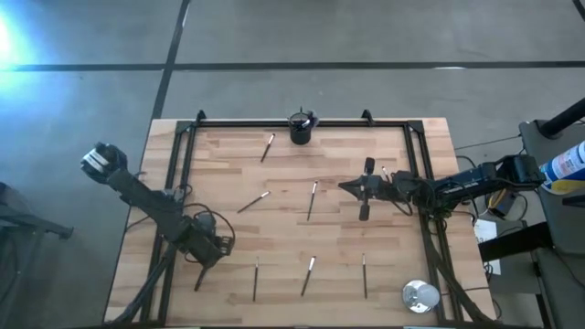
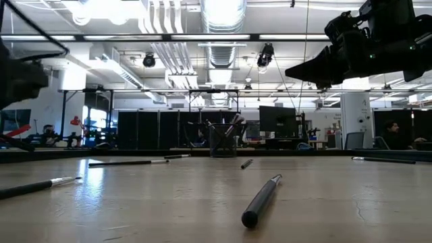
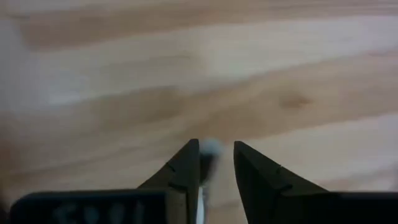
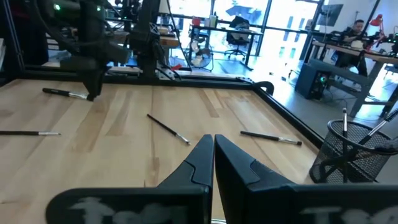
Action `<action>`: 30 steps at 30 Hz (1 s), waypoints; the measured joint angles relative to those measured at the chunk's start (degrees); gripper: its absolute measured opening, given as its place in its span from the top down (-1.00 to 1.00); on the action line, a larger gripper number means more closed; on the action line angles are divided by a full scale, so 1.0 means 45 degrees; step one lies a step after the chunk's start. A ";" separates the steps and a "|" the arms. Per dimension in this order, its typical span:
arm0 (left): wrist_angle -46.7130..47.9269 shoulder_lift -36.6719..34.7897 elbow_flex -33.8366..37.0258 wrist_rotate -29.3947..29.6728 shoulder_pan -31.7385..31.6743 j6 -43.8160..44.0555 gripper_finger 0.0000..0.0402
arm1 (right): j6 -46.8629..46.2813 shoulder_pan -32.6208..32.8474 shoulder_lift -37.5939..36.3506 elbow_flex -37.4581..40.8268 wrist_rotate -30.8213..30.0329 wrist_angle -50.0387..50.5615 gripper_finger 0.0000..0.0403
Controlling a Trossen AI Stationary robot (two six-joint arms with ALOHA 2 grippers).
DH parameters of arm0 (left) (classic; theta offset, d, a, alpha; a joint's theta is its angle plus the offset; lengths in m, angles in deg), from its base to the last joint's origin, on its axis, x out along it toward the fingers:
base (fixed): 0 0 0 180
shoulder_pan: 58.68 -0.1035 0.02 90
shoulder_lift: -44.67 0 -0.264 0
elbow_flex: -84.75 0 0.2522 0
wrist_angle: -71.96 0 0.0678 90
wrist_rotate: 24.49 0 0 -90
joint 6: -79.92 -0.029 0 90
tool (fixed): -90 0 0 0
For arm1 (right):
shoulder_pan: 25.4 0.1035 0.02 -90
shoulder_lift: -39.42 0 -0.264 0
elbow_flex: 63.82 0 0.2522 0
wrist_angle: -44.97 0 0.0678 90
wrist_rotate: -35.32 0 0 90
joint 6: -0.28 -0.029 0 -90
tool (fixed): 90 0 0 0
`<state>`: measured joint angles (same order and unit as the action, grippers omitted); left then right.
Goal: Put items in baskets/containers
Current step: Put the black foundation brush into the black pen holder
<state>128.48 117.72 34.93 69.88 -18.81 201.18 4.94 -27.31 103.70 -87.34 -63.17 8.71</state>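
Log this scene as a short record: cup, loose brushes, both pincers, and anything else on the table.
container: black cup upright at the far table edge, a few brushes already inside
items: at least six loose brushes scattered flat on the wooden table, none touching the cup
left arm: left pincer low over the wood, near-left, fingers slightly apart, a pale blurred thing between them
right arm: right pincer raised over the table's right-middle, shut, empty
other: silver disc at the near-right corner

thin brushes (image 1: 312, 200) lie scattered flat on wood; black mesh cup (image 1: 301, 127) upright, holding several.
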 joint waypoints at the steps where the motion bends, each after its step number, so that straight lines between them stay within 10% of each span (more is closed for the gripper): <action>1: 0.0228 0.0048 0.0013 -0.0088 0.0013 -0.0002 0.53 | -0.0010 0.0000 -0.0002 0.0000 0.0000 0.0005 0.96; 30: 0.0376 0.2088 -0.0291 -0.2116 0.0056 -0.0106 0.56 | -0.0135 0.0005 -0.0003 0.0000 -0.0005 0.0008 0.96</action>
<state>130.17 127.12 33.63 60.36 -18.55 200.71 4.33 -27.29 103.69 -87.34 -63.19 8.75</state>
